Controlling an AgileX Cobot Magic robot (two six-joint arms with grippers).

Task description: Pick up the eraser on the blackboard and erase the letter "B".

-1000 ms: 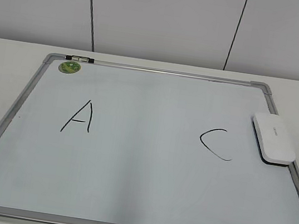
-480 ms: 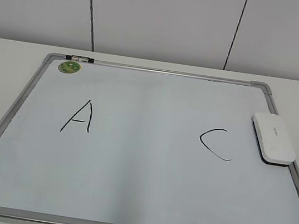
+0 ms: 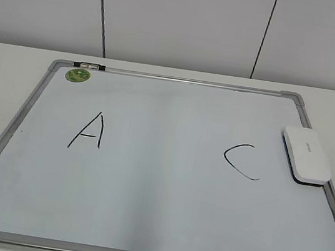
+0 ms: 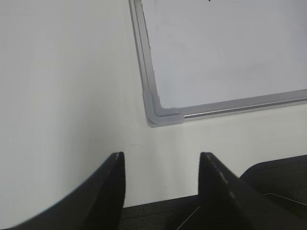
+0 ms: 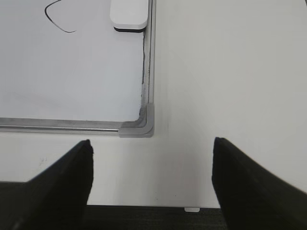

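Two grippers, both empty: left gripper (image 4: 162, 165) jaws apart, low in its wrist frame over the table (image 4: 62, 81); right gripper (image 5: 152, 153) jaws wide, below the board's corner. Eraser (image 3: 305, 155) lies at the board (image 3: 174, 78) right edge, beside "C" (image 3: 242, 160); "A" (image 3: 88, 131) centre-left. No "B" visible between them.

I read two hand-drawn black marker letters on the blackboard (image 3: 157, 193): a capital "A" (image 3: 88, 131) on its left half and a capital "C" (image 3: 242, 160) on its right half. The eraser (image 3: 306, 154) carries tiny grey print on top, too small to read. The round green sticker (image 3: 78, 75) bears markings I cannot make out.
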